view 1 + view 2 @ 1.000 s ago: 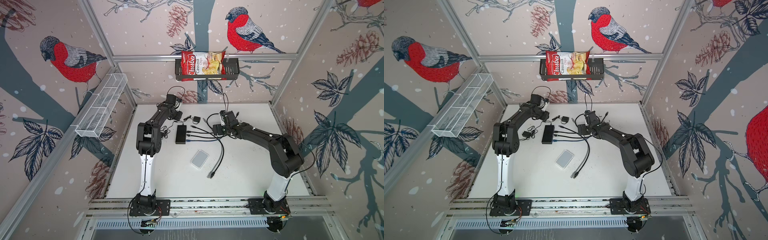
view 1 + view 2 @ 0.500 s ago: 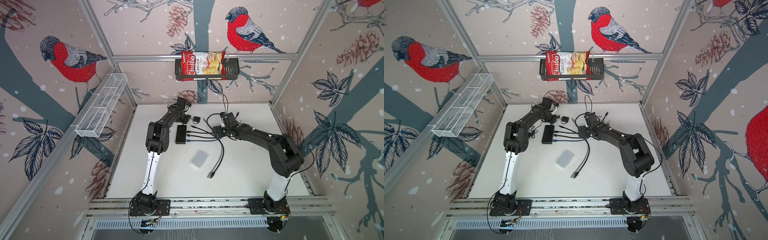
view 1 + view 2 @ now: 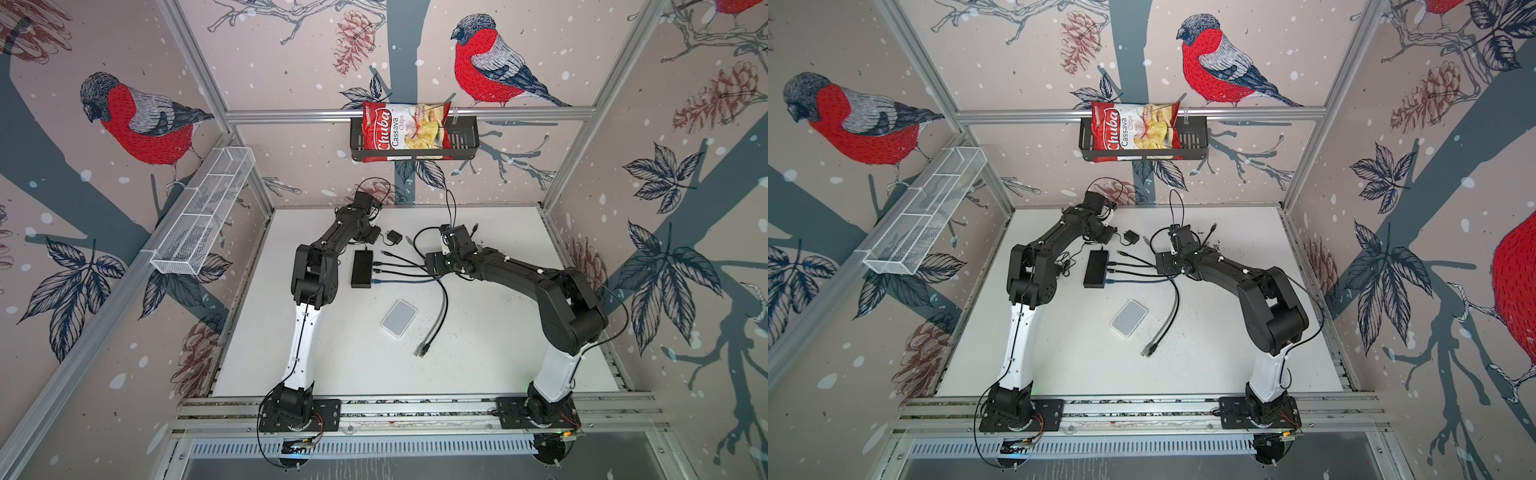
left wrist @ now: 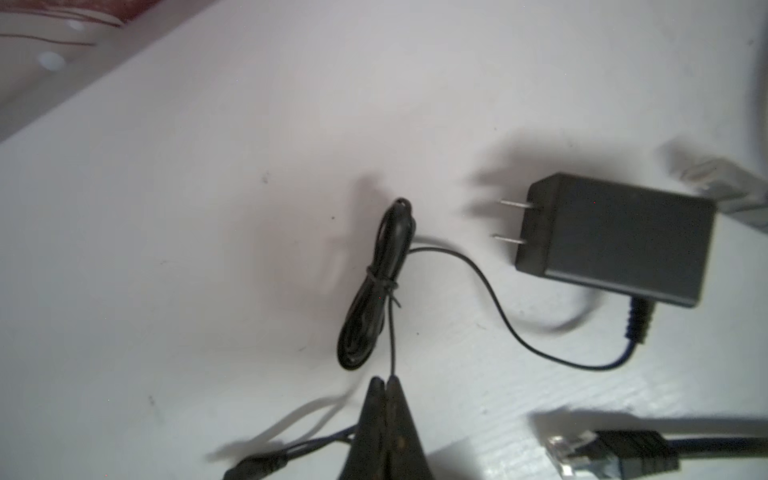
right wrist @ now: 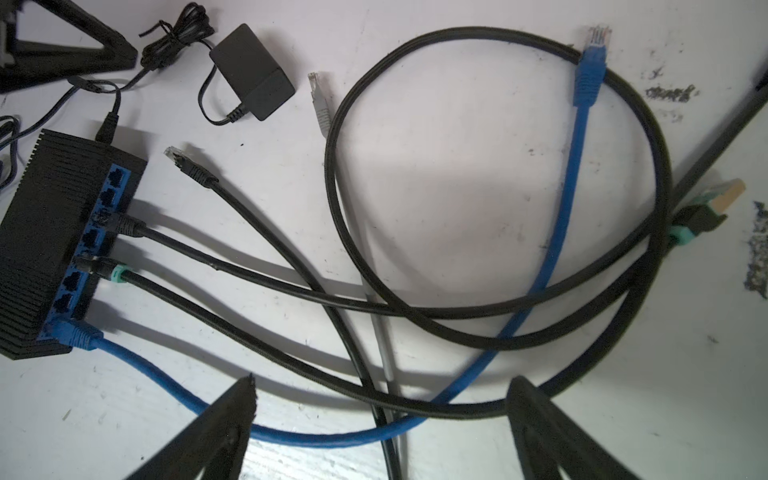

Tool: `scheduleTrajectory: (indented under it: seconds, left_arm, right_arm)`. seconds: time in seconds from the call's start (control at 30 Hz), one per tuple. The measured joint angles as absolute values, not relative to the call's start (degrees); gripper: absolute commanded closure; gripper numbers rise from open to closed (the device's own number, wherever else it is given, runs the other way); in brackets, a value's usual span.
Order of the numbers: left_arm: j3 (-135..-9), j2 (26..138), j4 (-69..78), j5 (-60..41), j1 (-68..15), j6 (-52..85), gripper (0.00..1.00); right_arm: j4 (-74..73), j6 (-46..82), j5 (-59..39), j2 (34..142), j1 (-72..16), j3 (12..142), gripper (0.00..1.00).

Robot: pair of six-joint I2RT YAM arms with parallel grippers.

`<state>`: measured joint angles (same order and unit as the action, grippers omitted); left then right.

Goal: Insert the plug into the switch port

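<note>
The black switch (image 3: 361, 268) (image 3: 1096, 268) (image 5: 45, 249) lies flat, its blue ports facing right. Three cables sit in its ports: a black one, a green-banded black one and a blue one. A loose black plug (image 5: 176, 157) (image 4: 582, 453) lies just beyond the upper ports. My left gripper (image 4: 385, 379) (image 3: 375, 237) is shut behind the switch. The thin power cord (image 4: 391, 332) runs up to its tips and passes under them; nothing shows between the jaws. My right gripper (image 5: 384, 380) (image 3: 434, 264) is open above the crossing cables, right of the switch.
A black power adapter (image 4: 619, 241) (image 5: 253, 70) and its tied cord bundle (image 4: 374, 291) lie by the left gripper. Loose grey plug (image 5: 318, 95), blue plug (image 5: 592, 54) and gold-tipped plug (image 5: 706, 208) lie further right. A white box (image 3: 399, 318) sits nearer the front.
The left arm has swung right from beside the switch to the adapter's cord, and its gripper has closed. The right arm has stayed put, open.
</note>
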<state>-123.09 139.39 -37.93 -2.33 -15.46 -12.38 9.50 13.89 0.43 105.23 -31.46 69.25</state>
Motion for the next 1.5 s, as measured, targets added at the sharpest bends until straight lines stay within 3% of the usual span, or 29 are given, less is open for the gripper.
scheduleTrajectory:
  seconds: [0.2, 0.37, 0.47, 0.97, 1.5]
  left_arm:
    - [-123.4, 135.7, -36.1, -1.3, -15.7, -11.3, 1.00]
    - [-123.3, 134.6, -35.0, -1.2, -16.3, -11.5, 0.63]
    - [-123.3, 135.2, -35.2, -0.8, -16.7, -11.5, 0.55]
    - [-123.3, 141.5, -40.1, 3.6, -16.7, -11.9, 0.60]
    - [-126.2, 144.5, -40.5, 4.7, -16.7, -11.9, 0.83]
  right_arm:
    - [9.5, 13.9, 0.4, 105.2, -31.5, 69.0, 0.05]
    - [9.5, 13.9, -0.1, 105.2, -31.5, 68.9, 0.05]
    - [9.4, 13.9, -0.1, 105.2, -31.5, 68.9, 0.05]
    - [9.1, 14.0, -0.5, 105.3, -31.5, 68.9, 0.03]
    - [9.1, 14.0, -0.7, 105.4, -31.5, 68.9, 0.05]
